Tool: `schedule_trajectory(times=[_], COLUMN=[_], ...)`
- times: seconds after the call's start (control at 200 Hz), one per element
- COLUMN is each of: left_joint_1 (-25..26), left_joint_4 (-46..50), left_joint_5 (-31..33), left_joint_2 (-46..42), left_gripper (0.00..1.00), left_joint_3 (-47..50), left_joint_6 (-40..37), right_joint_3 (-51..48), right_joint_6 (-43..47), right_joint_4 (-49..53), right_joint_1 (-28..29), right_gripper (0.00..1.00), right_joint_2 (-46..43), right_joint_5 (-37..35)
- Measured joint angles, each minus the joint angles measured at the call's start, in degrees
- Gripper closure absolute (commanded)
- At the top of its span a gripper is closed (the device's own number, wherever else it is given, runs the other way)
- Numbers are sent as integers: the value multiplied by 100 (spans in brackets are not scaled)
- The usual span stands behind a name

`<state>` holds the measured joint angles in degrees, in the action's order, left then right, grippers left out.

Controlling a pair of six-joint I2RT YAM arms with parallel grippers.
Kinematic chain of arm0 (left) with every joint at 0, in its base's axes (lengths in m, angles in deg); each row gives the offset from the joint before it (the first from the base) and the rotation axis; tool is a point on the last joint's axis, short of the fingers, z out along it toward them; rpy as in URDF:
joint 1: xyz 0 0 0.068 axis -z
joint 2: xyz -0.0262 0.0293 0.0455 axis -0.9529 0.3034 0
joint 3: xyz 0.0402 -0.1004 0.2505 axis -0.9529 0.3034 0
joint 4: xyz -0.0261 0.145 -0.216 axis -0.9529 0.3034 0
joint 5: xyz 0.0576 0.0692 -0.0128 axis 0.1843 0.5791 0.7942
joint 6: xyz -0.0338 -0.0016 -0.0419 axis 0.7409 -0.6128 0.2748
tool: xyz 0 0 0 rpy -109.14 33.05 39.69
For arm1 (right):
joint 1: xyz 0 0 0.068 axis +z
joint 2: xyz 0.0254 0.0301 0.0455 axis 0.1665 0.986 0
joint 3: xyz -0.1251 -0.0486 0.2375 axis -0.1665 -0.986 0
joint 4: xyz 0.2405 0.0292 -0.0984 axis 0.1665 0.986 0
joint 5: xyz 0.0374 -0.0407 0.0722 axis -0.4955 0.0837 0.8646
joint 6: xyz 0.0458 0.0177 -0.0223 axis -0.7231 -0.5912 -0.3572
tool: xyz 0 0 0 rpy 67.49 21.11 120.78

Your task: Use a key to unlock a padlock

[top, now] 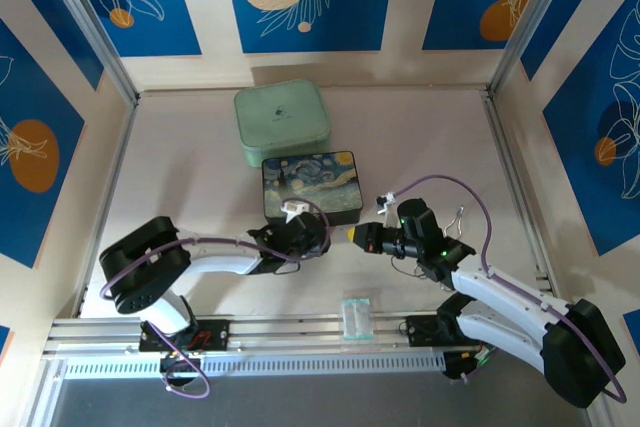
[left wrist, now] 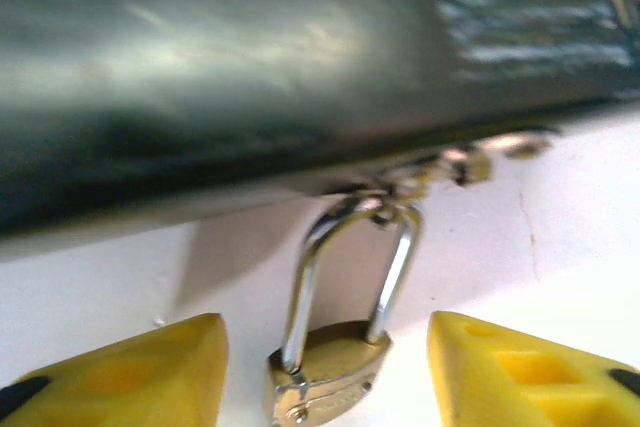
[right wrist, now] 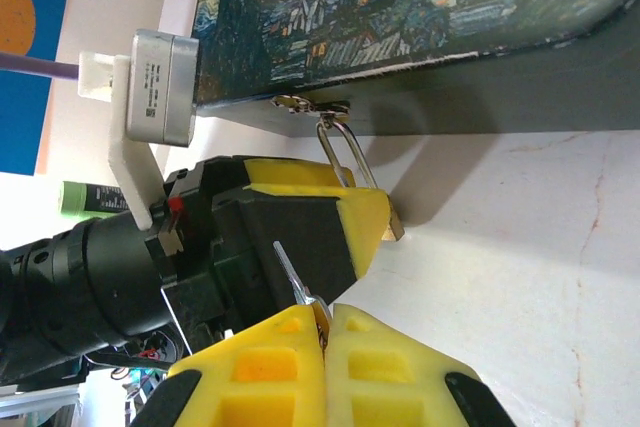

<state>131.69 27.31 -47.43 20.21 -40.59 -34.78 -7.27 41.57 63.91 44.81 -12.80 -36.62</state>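
Top view: two arms meet at the near side of a painted box (top: 308, 185), its lid a swirling dark-blue night sky, on a pale table (top: 200, 167). The left gripper (top: 312, 232) and right gripper (top: 352, 235) sit close together just in front of it. The lock is too small to make out here.

Left wrist view: the padlock (left wrist: 325, 377) hangs from a small metal hasp (left wrist: 440, 167) on the box's dark, glossy side. Its body is smooth rounded brass and its shackle is a thin bright steel loop. Blocky matte-yellow fingers (left wrist: 130, 372) flank the body, one on each side, with a gap on both sides. This claw is open and holds nothing.

Right wrist view: the right claw is pressed closed on the key (right wrist: 292, 272) — a thin silvery blade pokes out between the yellow pads, near the lock.

The step in hand looks like steadying the lock. The squeeze should be centred on the brass sides and below the shackle, because slick metal hanging from a hasp may swing or slip. The keyhole end should stay uncovered — where that hole is cannot be seen.
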Motion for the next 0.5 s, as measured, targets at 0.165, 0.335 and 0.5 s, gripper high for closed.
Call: schedule_trajectory(times=[0.165,0.335,0.5], left_joint_1=[94,111,131], left_joint_4=[-63,-63,-44], left_joint_5=[68,70,70], left_joint_2=[221,269,269], left_gripper=[62,79,79], left_joint_3=[-44,-116,-175], left_joint_6=[190,391,476], right_joint_3=[-55,-170,-232], right_joint_6=[-2,-44,-116], right_joint_4=[-37,-177,-291], right_joint_1=[0,0,0], right_gripper=[100,100,100], right_joint_2=[42,219,299], right_joint_5=[2,9,2])
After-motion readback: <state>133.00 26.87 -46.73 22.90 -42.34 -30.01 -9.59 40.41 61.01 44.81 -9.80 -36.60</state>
